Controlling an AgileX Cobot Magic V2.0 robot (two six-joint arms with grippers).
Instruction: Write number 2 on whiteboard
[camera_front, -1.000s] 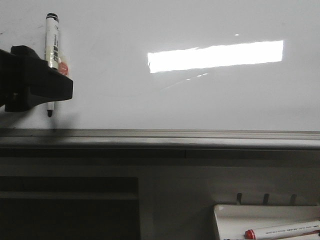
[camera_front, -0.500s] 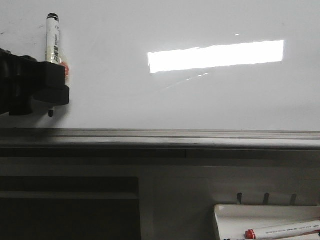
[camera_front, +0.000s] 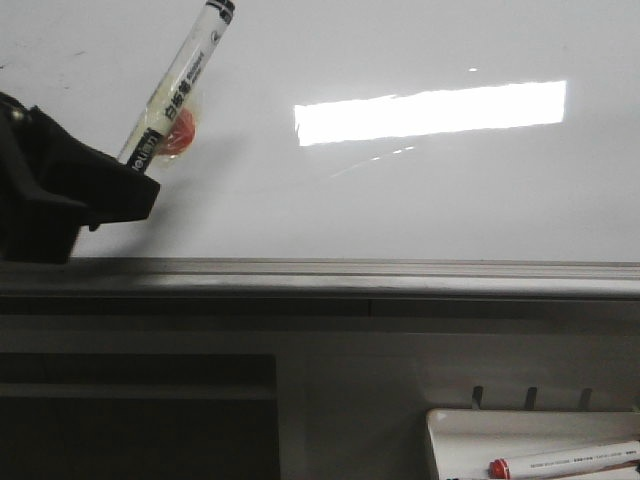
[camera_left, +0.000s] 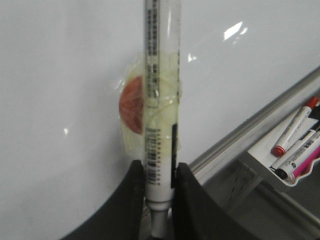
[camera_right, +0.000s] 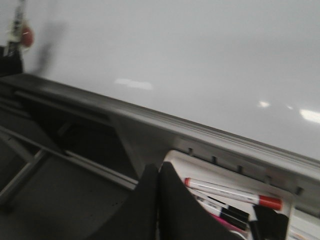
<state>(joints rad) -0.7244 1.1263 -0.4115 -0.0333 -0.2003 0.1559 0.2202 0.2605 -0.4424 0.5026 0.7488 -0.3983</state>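
Observation:
The whiteboard (camera_front: 400, 190) is glossy white with a bright rectangular reflection and a grey edge rail (camera_front: 350, 268). No marker line shows on it; the number 2 is not visible. My left gripper (camera_front: 130, 185) is at the board's left, shut on a white marker (camera_front: 175, 85) that tilts up to the right, with a red-orange patch taped to its barrel. In the left wrist view the black fingers (camera_left: 132, 200) clamp the marker (camera_left: 160, 100) near its tip. My right gripper (camera_right: 159, 175) is shut and empty, below the rail near the pen tray.
A small white tray (camera_front: 530, 440) under the rail at the lower right holds a red-capped marker (camera_front: 565, 462); it also shows in the right wrist view (camera_right: 230, 192) with several pens. A dark frame lies below the rail.
The left gripper has turned: the marker, upright before, now leans up to the right and its tip is hidden behind the gripper. No line appeared on the board.

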